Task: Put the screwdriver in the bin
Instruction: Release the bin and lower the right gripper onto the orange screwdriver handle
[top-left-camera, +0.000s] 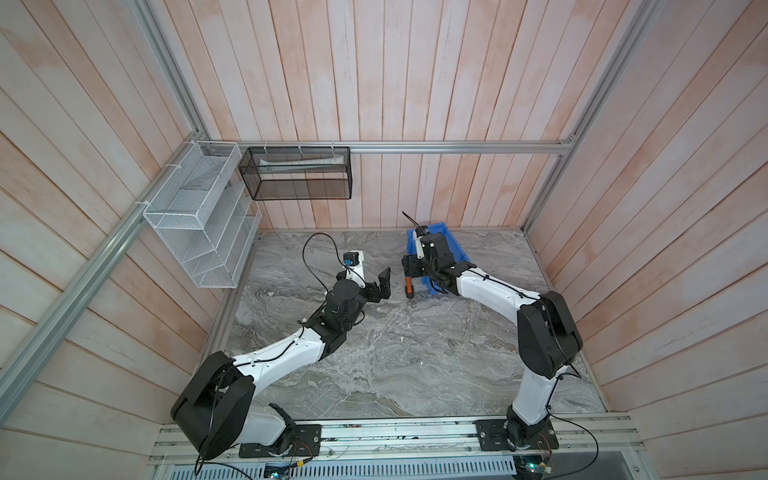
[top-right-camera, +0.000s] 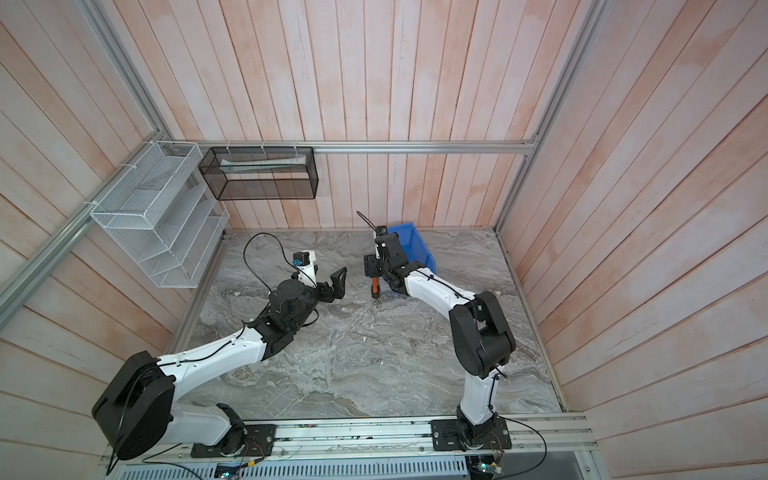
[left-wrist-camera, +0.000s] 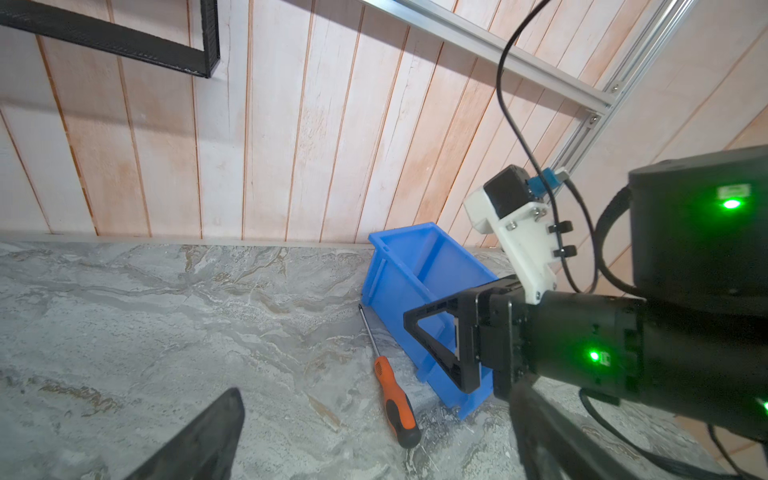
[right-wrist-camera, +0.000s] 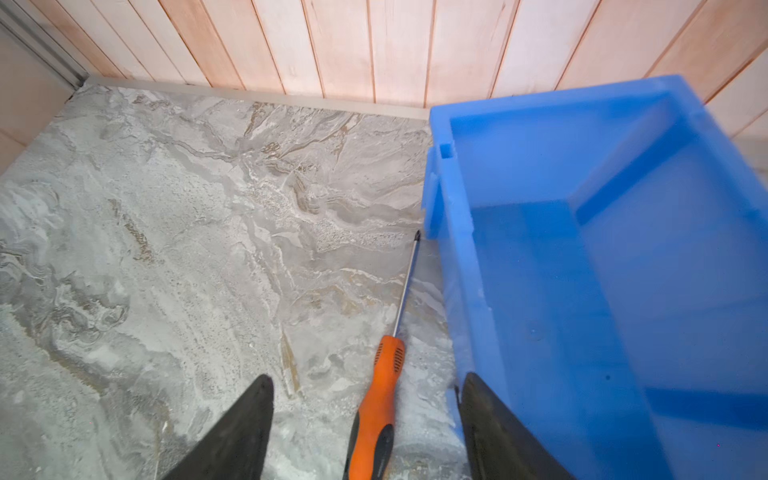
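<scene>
The screwdriver (right-wrist-camera: 380, 399), with its orange handle, black end and thin shaft, lies flat on the marble table (top-left-camera: 415, 353), alongside the blue bin (right-wrist-camera: 457, 249). Both top views show it just left of the bin (top-left-camera: 436, 230) (top-right-camera: 409, 237), its handle (top-left-camera: 409, 286) (top-right-camera: 375, 286) nearer the front. My right gripper (right-wrist-camera: 366, 378) hangs over the handle, open, one finger on each side and clear of it. My left gripper (top-left-camera: 380, 286) (top-right-camera: 338, 282) is open and empty a short way left of the screwdriver (left-wrist-camera: 392, 395). The bin's inside looks empty.
A white wire-mesh rack (top-left-camera: 199, 224) hangs on the left wall. A black mesh basket (top-left-camera: 297, 174) holding a pale tube hangs on the back wall. The bin stands close to the back wall.
</scene>
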